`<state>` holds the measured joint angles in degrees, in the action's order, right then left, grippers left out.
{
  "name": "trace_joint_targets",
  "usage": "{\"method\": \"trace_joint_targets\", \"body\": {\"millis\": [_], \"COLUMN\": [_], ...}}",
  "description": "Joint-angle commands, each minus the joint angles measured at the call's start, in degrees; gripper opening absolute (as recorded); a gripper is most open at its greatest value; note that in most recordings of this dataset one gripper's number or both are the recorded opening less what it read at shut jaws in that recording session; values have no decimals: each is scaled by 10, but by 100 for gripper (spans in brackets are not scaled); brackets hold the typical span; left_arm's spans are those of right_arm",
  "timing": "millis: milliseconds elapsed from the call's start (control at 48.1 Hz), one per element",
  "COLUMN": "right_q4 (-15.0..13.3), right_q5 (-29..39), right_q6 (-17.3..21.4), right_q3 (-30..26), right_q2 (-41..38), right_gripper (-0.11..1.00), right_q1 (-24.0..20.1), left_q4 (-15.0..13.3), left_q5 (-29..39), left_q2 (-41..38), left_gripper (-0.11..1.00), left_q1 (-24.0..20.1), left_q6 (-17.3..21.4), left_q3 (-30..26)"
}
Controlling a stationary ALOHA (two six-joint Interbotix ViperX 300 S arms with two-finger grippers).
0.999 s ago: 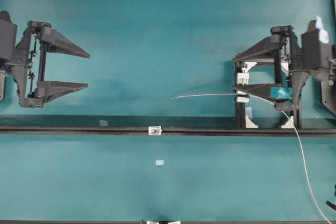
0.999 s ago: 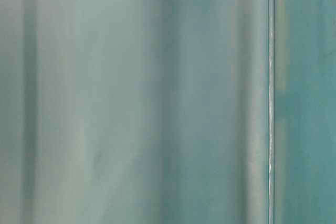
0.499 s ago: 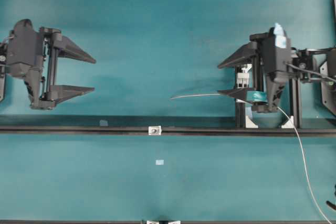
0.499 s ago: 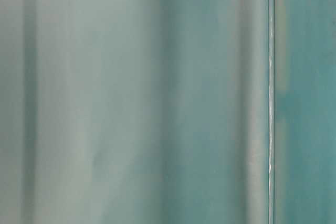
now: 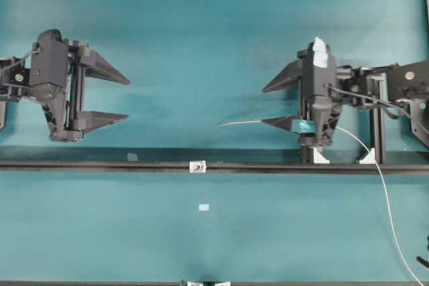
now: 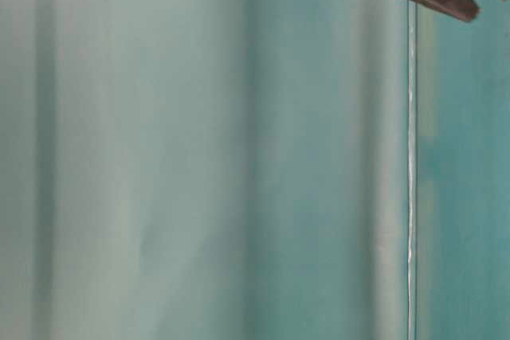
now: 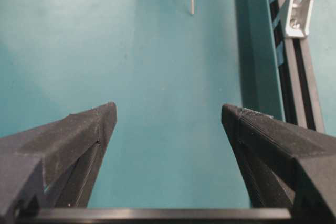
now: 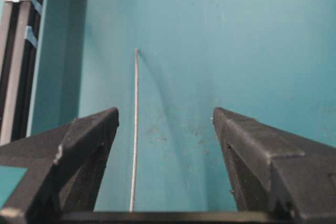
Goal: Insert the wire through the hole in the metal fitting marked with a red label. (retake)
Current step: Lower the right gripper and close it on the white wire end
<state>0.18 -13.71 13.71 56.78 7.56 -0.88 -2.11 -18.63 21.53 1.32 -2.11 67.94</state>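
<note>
Thin pale grey-white wire (image 5: pixel 255 122) lying crosswise on the teal table (image 5: pixel 214 25), free tip pointing at the left black gripper (image 5: pixel 117 98), tail curving past the right black gripper (image 5: pixel 275 104). Both grippers spread wide, grasping nothing. Tiny silvery square metal fitting (image 5: pixel 197 166), dark-holed, sits on the black rail (image 5: pixel 100 164), apart from the tip.

A flat teal table surface (image 5: pixel 201 31) fills every view, evenly lit with soft shadows and a paler patch toward the upper left of the overhead frame. A black rail (image 5: pixel 100 164) crosses that frame from left to right below the middle, and a small pale scrap (image 5: pixel 204 207) lies below it near the centre.
</note>
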Motion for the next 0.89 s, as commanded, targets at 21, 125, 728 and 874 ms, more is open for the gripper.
{"method": "trace_joint_targets", "body": {"millis": [21, 125, 728, 874], "right_q4": [1, 1, 1, 1], "right_q5": [-2, -2, -4, -7], "right_q6": [6, 10, 12, 12], "right_q3": [-18, -24, -63, -65], "right_q2": [-11, -26, -98, -105], "right_gripper": [82, 82, 82, 82], "right_q1": [-1, -1, -1, 1], "left_q4": [-2, -2, -2, -1], "left_q5": [-5, -5, -5, -5], "left_q2": [3, 3, 2, 3], "left_gripper": [60, 60, 60, 60], "left_q1": [-2, -2, -3, -3], "left_q6": [-1, -1, -1, -1], "left_q3": [-11, -9, -7, -6]}}
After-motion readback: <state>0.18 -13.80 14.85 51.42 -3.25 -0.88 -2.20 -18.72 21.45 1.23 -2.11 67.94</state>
